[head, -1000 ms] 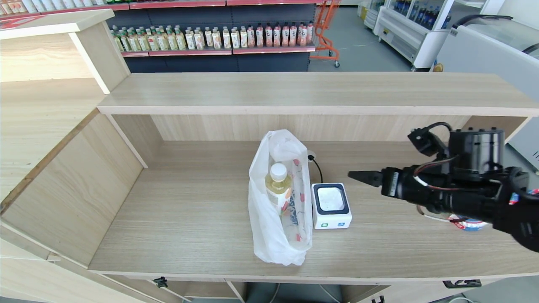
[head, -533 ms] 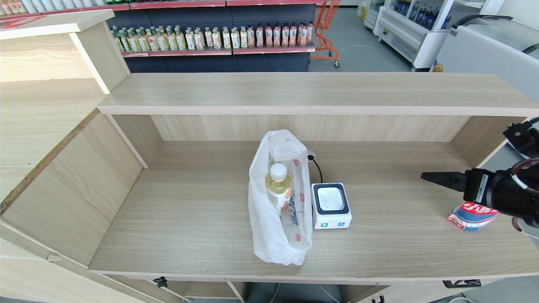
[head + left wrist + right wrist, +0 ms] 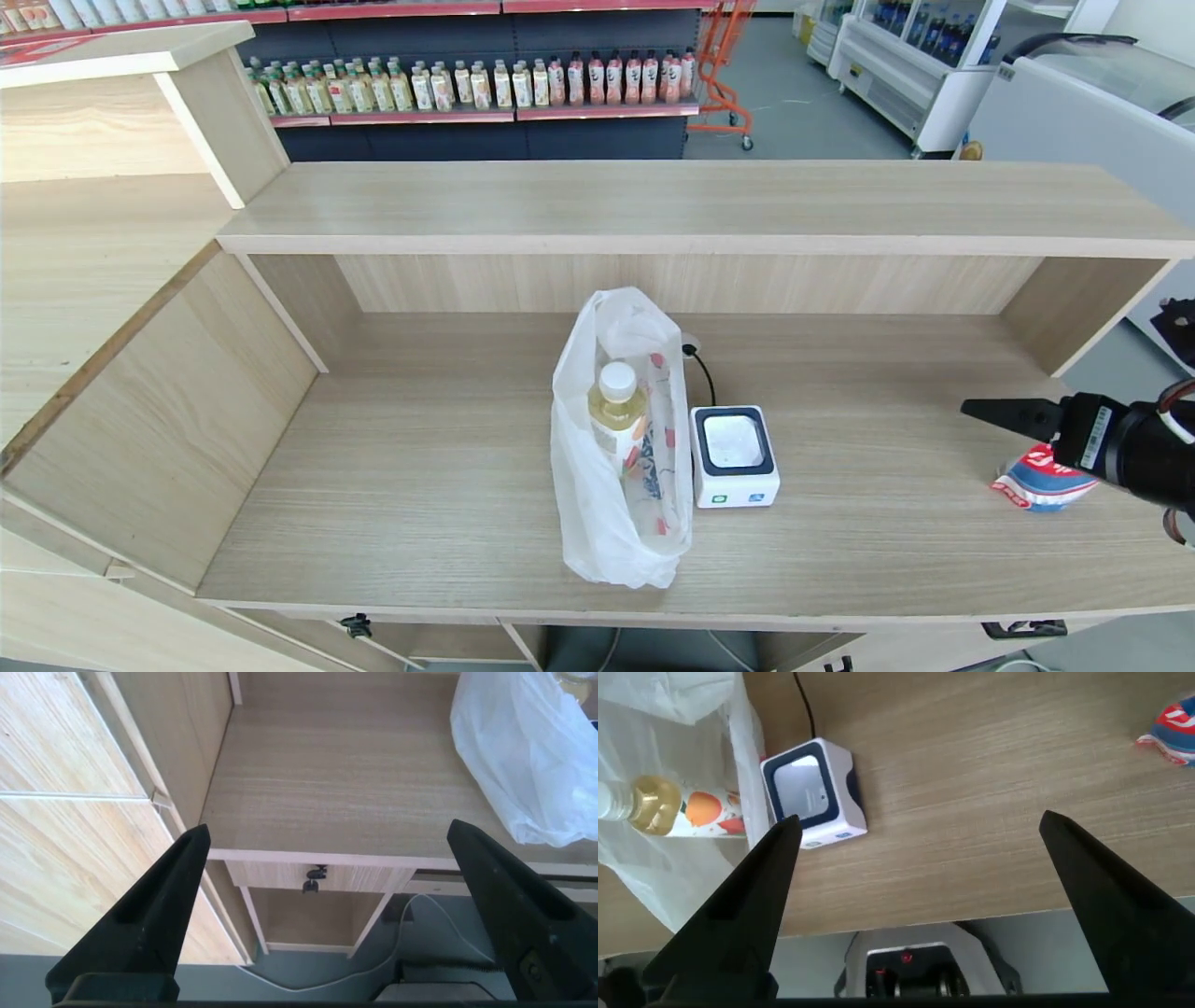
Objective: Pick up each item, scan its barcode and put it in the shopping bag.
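— Counting what's sitting on the pale wood-grain counter [image 3: 420,485]: one shopping bag [image 3: 611,523], one bottle [image 3: 616,406], one scanner [image 3: 735,455], one snack packet [image 3: 1038,483].
— The bag is standing mid-counter, thin crinkly white plastic, mouth gaping, touching the scanner's side. The bottle is standing upright inside it: clear plastic, pale yellow drink, round white cap.
— The scanner is showing as a boxy white cube, its dark-framed glass window facing up, with one black cable [image 3: 702,373] trailing behind.
— The glossy red, blue and white packet is lying flat near the counter's right end, well apart from the scanner.
— Two grippers. The right gripper [image 3: 920,819] is hovering by that packet, fingers spread wide, gripping nothing. The left gripper [image 3: 329,826] is hanging off the counter's near edge, left of the bag, equally wide and empty.
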Tool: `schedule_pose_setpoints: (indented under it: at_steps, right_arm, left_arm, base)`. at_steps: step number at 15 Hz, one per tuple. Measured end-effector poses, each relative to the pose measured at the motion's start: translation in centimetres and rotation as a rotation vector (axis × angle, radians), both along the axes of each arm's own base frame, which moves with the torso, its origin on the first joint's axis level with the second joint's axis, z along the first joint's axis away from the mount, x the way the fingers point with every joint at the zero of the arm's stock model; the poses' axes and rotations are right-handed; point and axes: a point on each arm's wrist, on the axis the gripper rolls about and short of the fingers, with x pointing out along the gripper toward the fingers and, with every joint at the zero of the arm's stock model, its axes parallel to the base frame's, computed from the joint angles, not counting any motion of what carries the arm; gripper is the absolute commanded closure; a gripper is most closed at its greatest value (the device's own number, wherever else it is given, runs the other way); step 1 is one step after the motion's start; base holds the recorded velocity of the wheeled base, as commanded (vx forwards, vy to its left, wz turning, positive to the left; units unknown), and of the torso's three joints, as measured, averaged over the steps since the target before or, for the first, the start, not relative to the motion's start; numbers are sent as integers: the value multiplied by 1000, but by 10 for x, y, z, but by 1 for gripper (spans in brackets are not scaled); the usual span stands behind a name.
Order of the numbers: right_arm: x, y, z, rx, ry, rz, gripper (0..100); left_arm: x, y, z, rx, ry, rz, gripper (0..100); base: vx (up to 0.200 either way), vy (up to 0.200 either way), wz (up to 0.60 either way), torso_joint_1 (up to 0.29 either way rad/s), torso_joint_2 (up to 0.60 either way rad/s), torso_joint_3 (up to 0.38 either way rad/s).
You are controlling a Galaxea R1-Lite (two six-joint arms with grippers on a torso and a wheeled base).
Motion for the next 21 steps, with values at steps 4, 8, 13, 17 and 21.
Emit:
schedule_pose_setpoints:
  at_steps: [4, 8, 13, 17, 21]
  right_arm:
    - [-2, -1, 0, 3, 0, -4, 0]
    - [-9, 0, -3, 68, 48, -35, 0]
    - [-13, -1, -3, 80, 60, -43, 0]
    - [-14, -1, -2, 157, 83, -85, 0]
    - [-14, 0, 8, 353, 165, -191, 0]
  left_arm:
    - [0, 0, 0, 2, -1, 0, 0]
    - [0, 0, 0, 3, 0, 2, 0]
    - [0, 0, 0, 3, 0, 2, 0]
    - [0, 0, 0, 11, 0, 1, 0]
    - [0, 0, 0, 12, 0, 0, 0]
  base:
    - [0, -200, 0, 4, 4, 5]
    - [0, -200, 0, 1, 2, 4]
    - [0, -200, 0, 3, 1, 6]
    - [0, -150, 0, 4, 3, 2]
    - [0, 0, 0, 0, 0, 0]
